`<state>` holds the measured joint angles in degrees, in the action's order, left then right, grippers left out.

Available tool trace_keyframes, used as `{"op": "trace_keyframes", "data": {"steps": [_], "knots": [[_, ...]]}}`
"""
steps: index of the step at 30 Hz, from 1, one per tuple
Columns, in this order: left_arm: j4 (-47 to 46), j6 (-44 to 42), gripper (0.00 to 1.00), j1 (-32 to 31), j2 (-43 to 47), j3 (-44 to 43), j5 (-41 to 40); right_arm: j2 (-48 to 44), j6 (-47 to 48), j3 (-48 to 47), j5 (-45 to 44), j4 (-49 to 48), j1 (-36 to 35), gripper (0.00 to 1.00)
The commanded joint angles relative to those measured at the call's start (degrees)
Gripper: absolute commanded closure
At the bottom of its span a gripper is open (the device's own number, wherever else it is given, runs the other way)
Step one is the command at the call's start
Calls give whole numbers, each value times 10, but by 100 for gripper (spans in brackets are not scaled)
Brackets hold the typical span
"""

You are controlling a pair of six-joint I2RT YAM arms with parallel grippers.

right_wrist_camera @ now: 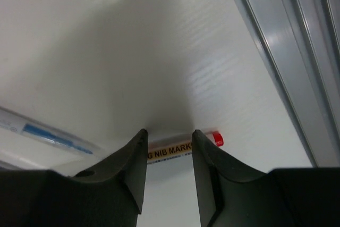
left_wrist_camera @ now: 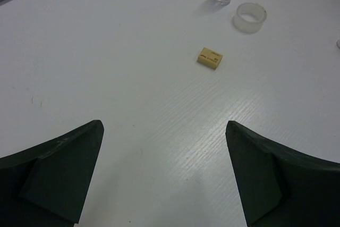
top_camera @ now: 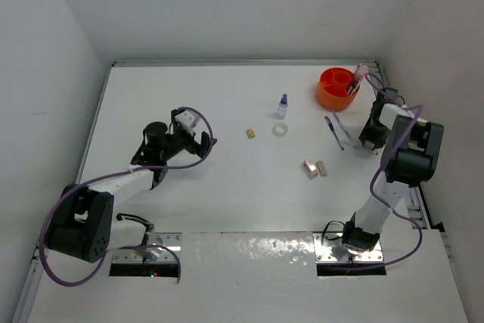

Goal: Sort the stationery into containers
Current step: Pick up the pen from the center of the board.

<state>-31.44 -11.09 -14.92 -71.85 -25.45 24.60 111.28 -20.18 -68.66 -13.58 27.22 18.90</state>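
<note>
Top external view shows the matte white table (top_camera: pixel 227 194), with the round orange plastic tub (top_camera: pixel 336 88) at its far right and pens poking out of it. The left gripper (left_wrist_camera: pixel 164 131) gapes wide over bare tabletop, holding nothing. The right gripper (right_wrist_camera: pixel 169 132), jaws narrowly apart and clamping nothing, sits low over a slim red-capped marker (right_wrist_camera: pixel 170 149) beside the grooved metal rail (right_wrist_camera: pixel 297 51). My worry is that the marker seems to lie along the closing line, so the fingers could skid off its smooth barrel and roll it railward. A tan block eraser (left_wrist_camera: pixel 210 57) waits near the clear tape ring (left_wrist_camera: pixel 249 17).
</note>
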Motion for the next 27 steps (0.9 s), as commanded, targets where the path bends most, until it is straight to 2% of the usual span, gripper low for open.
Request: {"op": "trace_keyframes", "data": {"steps": [1,17,23,26,27], "knots": [[-21,3,3,4,15,3,4,-35,-20,33,-10,6,1,62],[-29,5,3,2,20,11,5,-135,-42,107,15,16,-1,63],[-31,5,3,1,20,13,7,-141,36,79,12,74,-24,60],[-34,6,3,2,20,15,7,-136,87,71,7,94,-40,56],[-35,6,3,0,20,14,7,-132,95,73,12,94,-40,52]]}}
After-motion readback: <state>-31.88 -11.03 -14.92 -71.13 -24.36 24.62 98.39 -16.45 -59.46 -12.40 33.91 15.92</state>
